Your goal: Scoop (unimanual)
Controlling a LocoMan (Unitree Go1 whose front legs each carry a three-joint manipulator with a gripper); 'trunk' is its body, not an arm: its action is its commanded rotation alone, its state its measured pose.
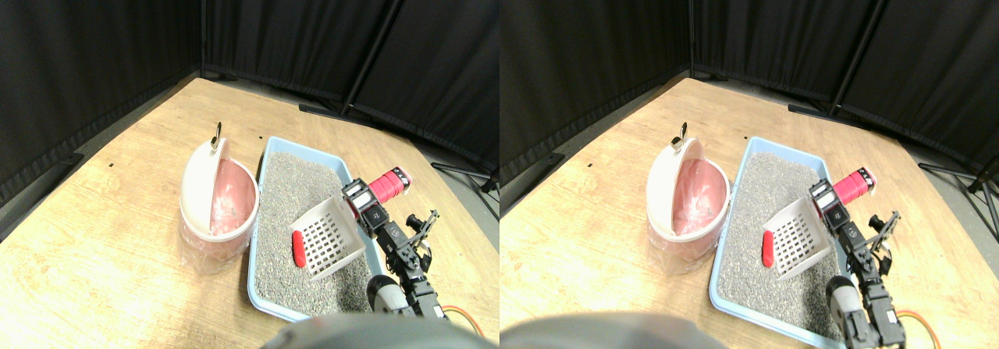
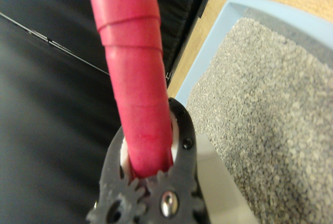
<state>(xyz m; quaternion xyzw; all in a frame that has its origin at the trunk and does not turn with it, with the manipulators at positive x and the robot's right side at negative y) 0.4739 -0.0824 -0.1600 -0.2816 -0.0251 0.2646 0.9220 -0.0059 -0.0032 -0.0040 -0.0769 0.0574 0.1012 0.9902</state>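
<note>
Right gripper [image 1: 360, 199] clamps the scoop's red handle [image 1: 389, 184]; the scoop [image 1: 328, 236] sits on the litter [image 1: 293, 185], red piece [image 1: 298, 249] apparently touching its rim at nine o'clock, lying lengthwise.

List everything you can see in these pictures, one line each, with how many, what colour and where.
Rectangular plastic litter tray: one, light blue, on the wooden floor, filled with grey granular litter.
White slotted plastic scoop: one, red-wrapped handle, basket over the litter.
Small red oblong object: one, on the litter at the scoop's front edge.
Round bin with swing lid: one, cream with pink liner, left of the tray.
Wooden floor: one, light brown.
Black curtains: dark, behind.
Right gripper: one, black, jaws clamped on the red handle.
</note>
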